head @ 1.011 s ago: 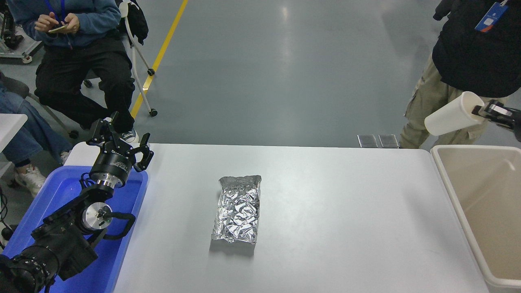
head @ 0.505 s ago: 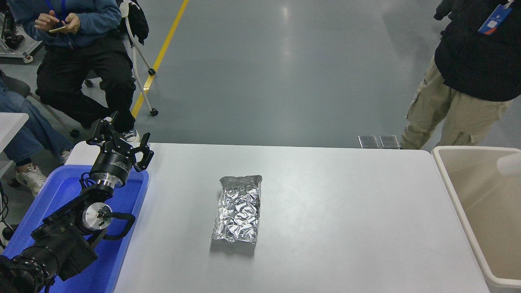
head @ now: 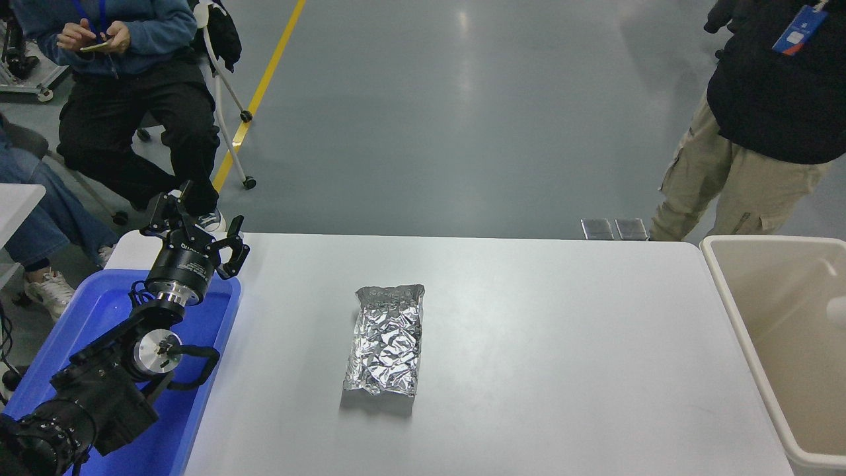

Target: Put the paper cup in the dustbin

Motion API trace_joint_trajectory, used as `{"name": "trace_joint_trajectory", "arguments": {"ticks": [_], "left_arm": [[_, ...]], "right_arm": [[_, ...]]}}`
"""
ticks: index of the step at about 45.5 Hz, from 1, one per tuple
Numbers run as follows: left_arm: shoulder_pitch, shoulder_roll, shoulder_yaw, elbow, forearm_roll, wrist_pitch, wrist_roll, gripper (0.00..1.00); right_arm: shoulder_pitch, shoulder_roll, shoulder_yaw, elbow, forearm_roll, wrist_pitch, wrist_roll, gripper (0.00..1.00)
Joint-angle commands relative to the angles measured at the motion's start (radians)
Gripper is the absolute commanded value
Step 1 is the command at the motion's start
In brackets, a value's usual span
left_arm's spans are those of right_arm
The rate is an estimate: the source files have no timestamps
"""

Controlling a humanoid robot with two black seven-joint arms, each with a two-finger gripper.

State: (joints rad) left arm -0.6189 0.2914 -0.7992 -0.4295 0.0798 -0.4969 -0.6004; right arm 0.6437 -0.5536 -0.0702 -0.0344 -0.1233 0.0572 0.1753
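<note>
Against the table's right edge stood the dustbin (head: 727, 311), its thick rim flush beside the white table (head: 562, 370), and a pale blur at the picture's right margin inside its walls looked like the paper cup (head: 837, 321), too cut off to be sure. Near the table's middle lay a silver foil bag (head: 385, 340), with bare tabletop on every side of it. At the left edge the left gripper (head: 198, 231) hung above a blue tray (head: 205, 370), fingers spread and empty. Beyond the far right corner stood a person (head: 760, 119).
</note>
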Motion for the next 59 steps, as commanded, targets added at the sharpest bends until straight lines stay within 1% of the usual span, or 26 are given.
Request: {"name": "trace_joint_trajectory", "arguments": {"ticks": [1,9,12,13,16,21,22,23,25,29,31,42,44,59], "left_arm": [[0.001,0.000,0.000,0.000,0.000,0.000,0.001,1.00],[0.001,0.000,0.000,0.000,0.000,0.000,0.001,1.00],[-0.001,0.000,0.000,0.000,0.000,0.000,0.001,1.00],[0.001,0.000,0.000,0.000,0.000,0.000,0.001,1.00],[0.001,0.000,0.000,0.000,0.000,0.000,0.001,1.00],[-0.001,0.000,0.000,0.000,0.000,0.000,0.001,1.00],[0.001,0.000,0.000,0.000,0.000,0.000,-0.001,1.00],[0.001,0.000,0.000,0.000,0.000,0.000,-0.001,1.00],[0.001,0.000,0.000,0.000,0.000,0.000,-0.001,1.00],[0.001,0.000,0.000,0.000,0.000,0.000,0.001,1.00],[-0.001,0.000,0.000,0.000,0.000,0.000,0.001,1.00],[0.001,0.000,0.000,0.000,0.000,0.000,0.001,1.00],[0.001,0.000,0.000,0.000,0.000,0.001,0.001,1.00],[0.001,0.000,0.000,0.000,0.000,0.000,-0.001,1.00]], "right_arm": [[-0.016,0.049,0.033,-0.033,0.024,-0.043,-0.027,0.00],[-0.015,0.047,0.038,-0.033,0.024,-0.043,-0.027,0.00],[-0.016,0.049,0.038,-0.032,0.024,-0.043,-0.025,0.11],[-0.016,0.049,0.038,-0.032,0.024,-0.043,-0.025,0.17],[-0.015,0.049,0.040,-0.033,0.024,-0.050,-0.025,0.44],[-0.015,0.047,0.038,-0.033,0.024,-0.054,-0.025,0.70],[-0.015,0.049,0.038,-0.033,0.024,-0.056,-0.025,0.75],[-0.015,0.049,0.040,-0.033,0.024,-0.056,-0.025,0.77],[-0.016,0.049,0.038,-0.032,0.024,-0.054,-0.025,0.78],[-0.015,0.049,0.040,-0.032,0.024,-0.056,-0.023,0.90],[-0.015,0.049,0.040,-0.033,0.024,-0.057,-0.023,0.92],[-0.013,0.049,0.049,-0.033,0.024,-0.069,-0.025,0.93],[-0.010,0.049,0.052,-0.033,0.024,-0.069,-0.025,0.99],[0.017,0.049,0.035,-0.033,0.017,-0.054,-0.017,0.99]]}}
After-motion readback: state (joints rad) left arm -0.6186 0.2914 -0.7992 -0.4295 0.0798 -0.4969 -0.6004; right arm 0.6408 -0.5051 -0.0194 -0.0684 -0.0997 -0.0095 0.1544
